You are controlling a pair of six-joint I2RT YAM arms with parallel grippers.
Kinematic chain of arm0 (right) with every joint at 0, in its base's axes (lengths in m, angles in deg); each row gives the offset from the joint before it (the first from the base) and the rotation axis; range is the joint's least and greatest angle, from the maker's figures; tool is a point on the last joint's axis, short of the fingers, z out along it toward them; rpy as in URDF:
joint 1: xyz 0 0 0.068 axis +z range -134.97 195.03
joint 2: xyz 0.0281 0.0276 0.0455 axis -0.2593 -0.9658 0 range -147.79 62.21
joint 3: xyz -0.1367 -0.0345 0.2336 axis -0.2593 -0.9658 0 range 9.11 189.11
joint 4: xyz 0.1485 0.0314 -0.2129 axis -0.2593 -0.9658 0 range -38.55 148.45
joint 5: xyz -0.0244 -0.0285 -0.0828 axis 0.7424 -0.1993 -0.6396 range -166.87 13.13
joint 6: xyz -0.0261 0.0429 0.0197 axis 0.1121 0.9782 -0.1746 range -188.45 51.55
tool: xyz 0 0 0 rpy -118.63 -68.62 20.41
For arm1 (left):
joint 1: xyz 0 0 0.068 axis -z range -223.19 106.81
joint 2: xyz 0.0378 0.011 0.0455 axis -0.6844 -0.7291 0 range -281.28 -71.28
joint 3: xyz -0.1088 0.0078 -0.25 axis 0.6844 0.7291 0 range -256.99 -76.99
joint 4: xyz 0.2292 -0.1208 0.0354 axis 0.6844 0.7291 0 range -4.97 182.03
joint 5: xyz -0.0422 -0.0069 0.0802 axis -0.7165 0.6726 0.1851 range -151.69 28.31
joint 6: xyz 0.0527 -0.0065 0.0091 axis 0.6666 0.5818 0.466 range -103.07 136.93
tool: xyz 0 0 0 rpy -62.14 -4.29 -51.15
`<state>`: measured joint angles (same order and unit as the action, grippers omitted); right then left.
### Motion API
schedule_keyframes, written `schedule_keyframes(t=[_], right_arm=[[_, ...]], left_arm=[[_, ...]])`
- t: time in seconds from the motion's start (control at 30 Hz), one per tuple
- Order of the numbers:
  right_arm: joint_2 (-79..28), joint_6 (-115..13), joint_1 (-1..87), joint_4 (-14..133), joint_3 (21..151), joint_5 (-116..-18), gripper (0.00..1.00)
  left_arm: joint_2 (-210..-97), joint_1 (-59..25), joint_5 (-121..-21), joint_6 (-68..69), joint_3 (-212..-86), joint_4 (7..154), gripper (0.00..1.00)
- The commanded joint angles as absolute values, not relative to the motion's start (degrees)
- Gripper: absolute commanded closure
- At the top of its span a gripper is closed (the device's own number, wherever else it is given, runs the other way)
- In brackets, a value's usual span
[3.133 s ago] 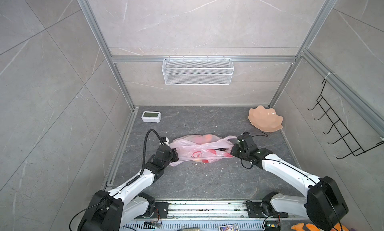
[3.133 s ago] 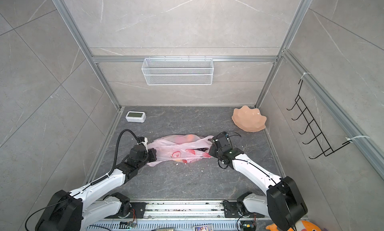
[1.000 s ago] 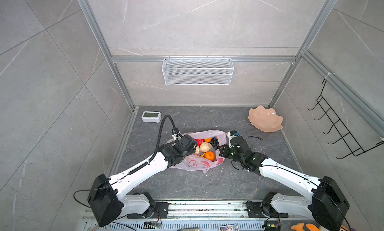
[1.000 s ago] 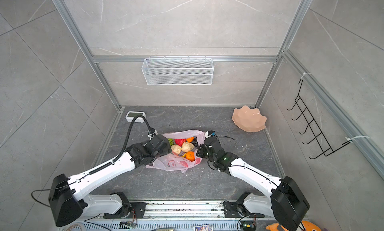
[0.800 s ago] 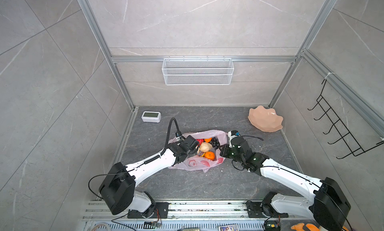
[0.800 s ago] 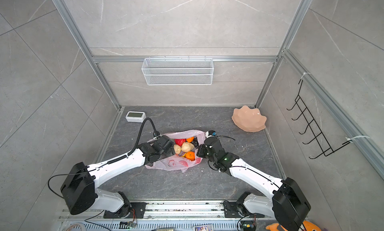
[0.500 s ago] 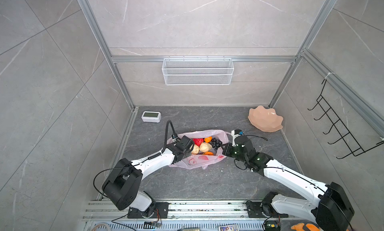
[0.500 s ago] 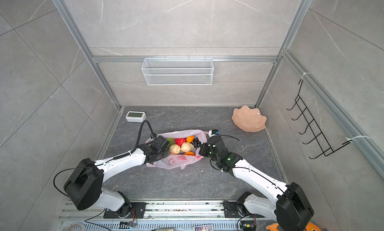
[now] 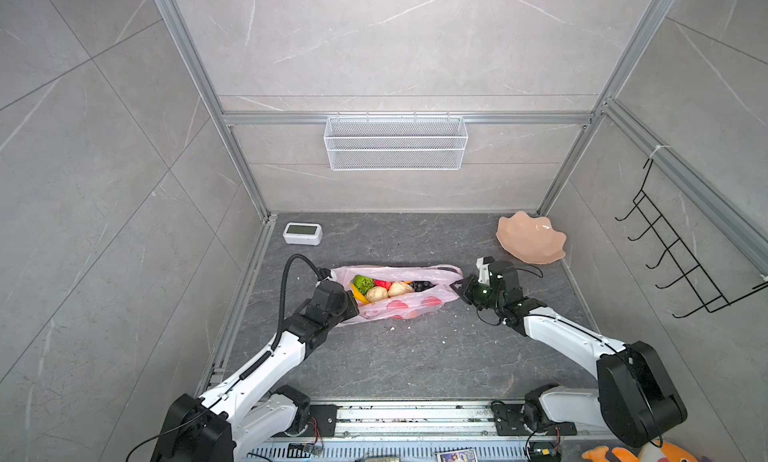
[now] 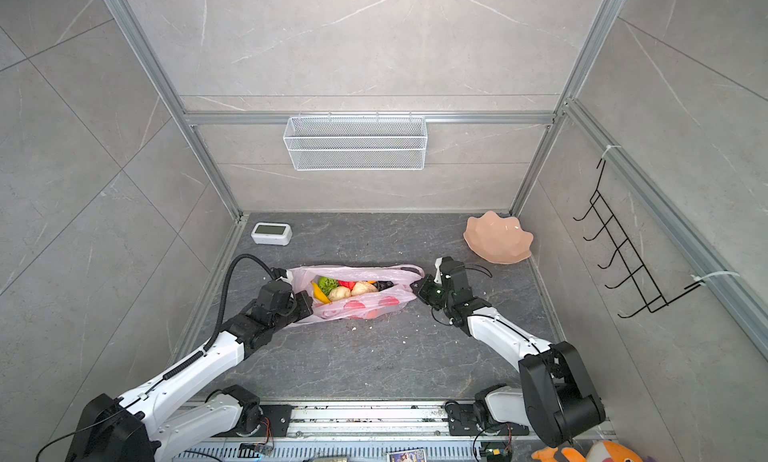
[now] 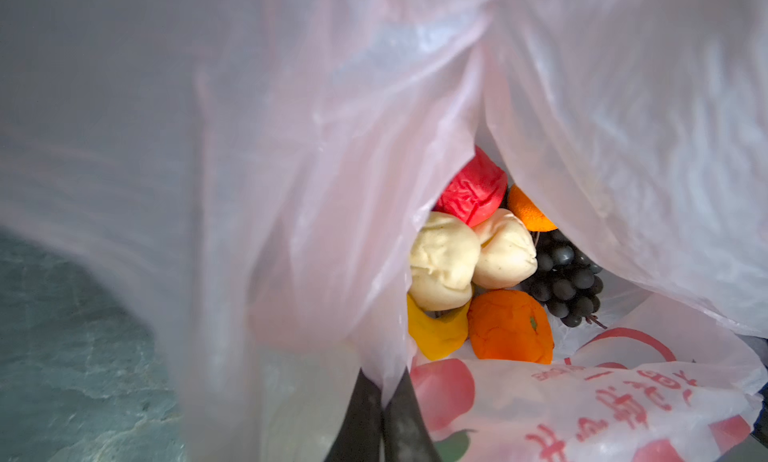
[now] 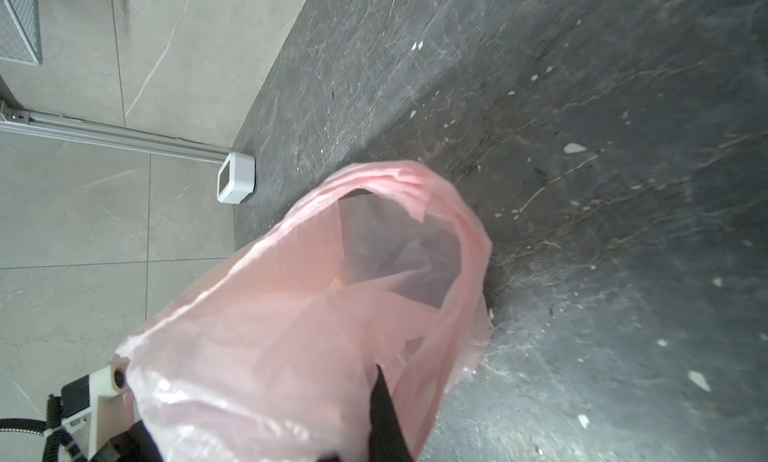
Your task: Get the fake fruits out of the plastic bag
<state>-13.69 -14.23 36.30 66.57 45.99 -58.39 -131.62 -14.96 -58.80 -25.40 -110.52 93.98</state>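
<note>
Lead: Top views first; where is the task's thing?

Inspector: In both top views the plastic bag point(image 9: 405, 304) lies across the middle of the dark stone tabletop point(image 9: 395, 356), mouth upward; the fake fruits point(image 9: 384, 289) all sit inside it, none out. The left gripper point(image 9: 354, 304) is pinched closed on the bag's left end; the right gripper point(image 9: 456, 289) is pinched closed on its right end; the film is drawn long between them.

Lead: Left wrist view?

Inspector: Closed jaws nip a fold of film; beyond it show the red apple point(image 11: 473, 190), two cream lumps point(image 11: 442, 260), two oranges point(image 11: 511, 327), the banana point(image 11: 436, 335) and the grape bunch point(image 11: 569, 277).

Lead: Any writing?

Inspector: Red printed characters point(image 11: 602, 397) on the bag wall, beside red fruit prints; they run upside down to this camera and I cannot read them; no brand made out.

Lead: Right wrist view?

Inspector: One dark finger point(image 12: 384, 406) shows against the pink film, closed on it; the small white display box point(image 12: 235, 177) stands near the tabletop's far left corner, screen unreadable.

Lead: Advice for the step in hand?

Inspector: My judgement: the step is opening the mouth; hold both ends level and taut without over-stretching, since thin film may tear or slip; the mouth looks narrow, so widen it across before one gripper lets go to reach in; a loose end would likely fold over the fruits.
</note>
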Motion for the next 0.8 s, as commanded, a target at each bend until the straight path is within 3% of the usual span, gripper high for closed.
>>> schedule_keyframes(t=[0.0, 0.3, 0.47, 0.63, 0.77], right_arm=[[-14.8, -16.7, 39.8, 63.7, 49.0, -62.3, 1.00], [-22.3, -18.7, 41.7, 59.2, 51.9, -65.1, 1.00], [-26.3, -15.3, 36.2, 60.0, 52.5, -62.6, 1.00], [-28.4, -14.4, 31.2, 60.6, 52.8, -62.0, 1.00], [-30.7, -14.6, 30.9, 60.1, 53.8, -60.9, 1.00]], left_arm=[[-135.1, -14.5, -66.6, -21.5, -113.9, 87.8, 1.00], [-137.6, -10.3, -72.0, -17.0, -116.0, 78.2, 1.00], [-132.9, -10.2, -71.1, -15.6, -113.5, 77.6, 1.00], [-128.6, -11.8, -68.3, -15.4, -109.7, 79.3, 1.00], [-126.1, -16.1, -71.6, -18.9, -105.0, 75.3, 1.00]])
